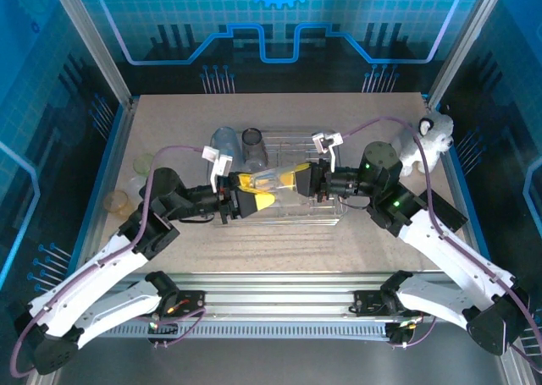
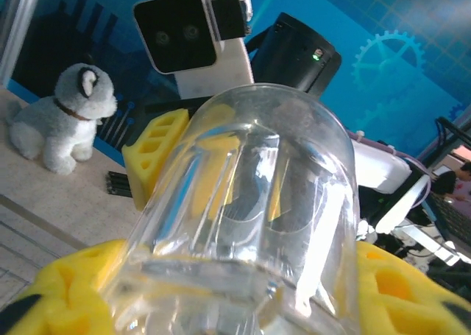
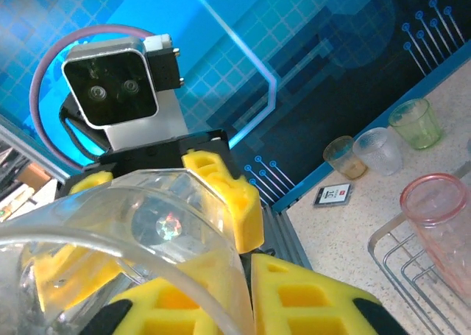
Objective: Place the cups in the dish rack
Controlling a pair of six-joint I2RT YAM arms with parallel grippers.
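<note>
A clear cup (image 1: 275,182) lies on its side in the air over the dish rack (image 1: 339,217), between both grippers. My left gripper (image 1: 261,192) is closing around its base end; in the left wrist view the cup (image 2: 250,202) sits between my yellow fingers (image 2: 59,291). My right gripper (image 1: 293,182) has the cup's rim wall (image 3: 147,217) between its pads (image 3: 316,298), which stand close together. A bluish cup (image 1: 224,140) and a smoky dark cup (image 1: 253,148) stand at the rack's far left. A red-pink cup (image 3: 441,217) sits in the rack (image 3: 397,261).
Loose cups stand on the table at the left (image 1: 131,184): a pale green one (image 3: 417,123), a clear one (image 3: 379,151) and a yellowish one (image 3: 344,157). A small card (image 3: 333,194) lies near them. A plush dog (image 1: 428,144) sits at the far right.
</note>
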